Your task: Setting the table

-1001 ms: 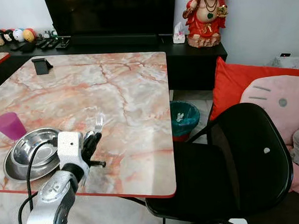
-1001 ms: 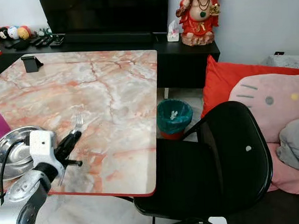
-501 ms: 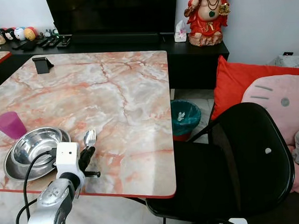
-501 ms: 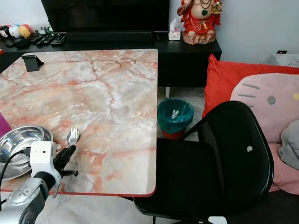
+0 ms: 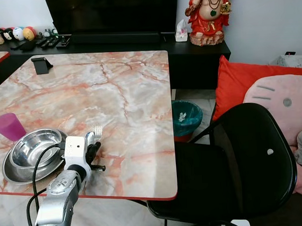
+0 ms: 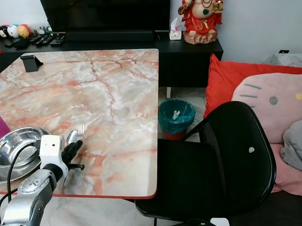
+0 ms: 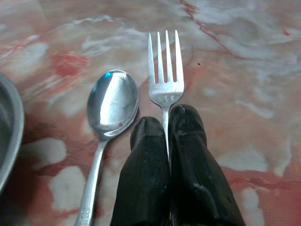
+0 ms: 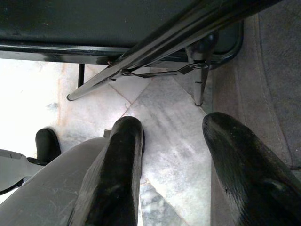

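Left gripper (image 7: 167,136) is pinching the fork (image 7: 165,70) by its neck, fingers closed | fork is lying just right of the spoon (image 7: 110,106), near the bowl (image 5: 34,148) | keeping it parallel, lowering flat before letting go.

Living room with a marble worktop (image 5: 125,89)
A black chair (image 5: 243,164) stands beside it; behind, a dark cabinet (image 5: 199,61), white wall (image 5: 267,18), red cushion (image 5: 235,84) and tiled floor (image 5: 198,101).

The left hand (image 5: 94,148) has carried the fork (image 7: 165,80) back down to the bench (image 5: 125,94), low left of frame, its tines now beside the spoon (image 7: 111,106).
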Motion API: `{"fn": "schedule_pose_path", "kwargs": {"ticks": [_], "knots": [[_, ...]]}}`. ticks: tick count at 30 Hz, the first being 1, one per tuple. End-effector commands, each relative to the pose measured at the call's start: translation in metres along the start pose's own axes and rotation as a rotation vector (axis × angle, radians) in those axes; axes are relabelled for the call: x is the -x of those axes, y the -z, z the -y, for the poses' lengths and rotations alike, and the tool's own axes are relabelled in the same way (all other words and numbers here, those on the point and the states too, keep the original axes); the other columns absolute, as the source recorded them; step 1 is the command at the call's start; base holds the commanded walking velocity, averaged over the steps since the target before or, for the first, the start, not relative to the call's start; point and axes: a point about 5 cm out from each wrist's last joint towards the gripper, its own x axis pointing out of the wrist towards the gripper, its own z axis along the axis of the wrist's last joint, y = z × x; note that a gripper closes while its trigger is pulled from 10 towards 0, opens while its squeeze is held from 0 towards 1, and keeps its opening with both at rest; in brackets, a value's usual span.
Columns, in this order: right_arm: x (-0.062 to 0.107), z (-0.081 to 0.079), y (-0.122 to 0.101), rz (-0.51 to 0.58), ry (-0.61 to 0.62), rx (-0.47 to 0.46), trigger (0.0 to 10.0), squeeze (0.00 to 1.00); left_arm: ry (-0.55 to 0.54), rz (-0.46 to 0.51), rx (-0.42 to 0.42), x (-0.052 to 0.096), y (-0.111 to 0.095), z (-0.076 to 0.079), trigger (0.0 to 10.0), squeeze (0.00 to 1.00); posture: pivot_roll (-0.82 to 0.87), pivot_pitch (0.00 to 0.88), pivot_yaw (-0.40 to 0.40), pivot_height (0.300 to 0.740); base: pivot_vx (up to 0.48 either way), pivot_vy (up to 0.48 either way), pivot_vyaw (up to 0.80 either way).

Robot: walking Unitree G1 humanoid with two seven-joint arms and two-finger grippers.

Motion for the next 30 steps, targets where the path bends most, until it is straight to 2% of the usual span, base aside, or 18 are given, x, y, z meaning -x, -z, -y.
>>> {"fn": "schedule_pose_path", "kwargs": {"ticks": [1,24,25,26,27,30], "knots": [[0.0001,0.0009,0.0002,-0.002,0.003,-0.002,10.0,0.0,0.012,0.0,-0.029,-0.0027,-0.0003,0.0017,10.0,0.0,0.0,0.0,0.015,0.732,0.0,0.0,0.0],[0.0001,0.0004,0.0003,-0.003,0.001,-0.002,10.0,0.0,0.015,0.002,-0.039,-0.0069,0.0054,0.0055,10.0,0.0,0.01,0.0,0.015,0.732,0.0,0.0,0.0],[0.0,0.0004,0.0002,-0.003,0.001,-0.001,10.0,0.0,0.014,0.003,-0.038,-0.0068,0.0055,0.006,10.0,0.29,0.01,0.0,0.014,0.732,0.0,0.0,0.0],[0.0,0.0003,0.0002,-0.003,0.0,0.0,10.0,0.0,0.014,0.003,-0.038,-0.0068,0.0055,0.0061,10.0,0.29,0.01,0.0,0.014,0.732,0.0,0.0,0.0],[0.0,0.0004,0.0001,-0.003,0.0,0.0,10.0,0.0,0.014,0.003,-0.037,-0.0068,0.0055,0.0065,10.0,0.35,0.01,0.0,0.014,0.732,0.0,0.0,0.0],[0.0,0.0004,0.0001,-0.003,0.001,0.0,10.0,0.0,0.016,0.005,-0.041,-0.0065,0.0056,0.0074,10.0,0.34,0.01,0.0,0.014,0.732,0.0,0.0,0.0]]}}
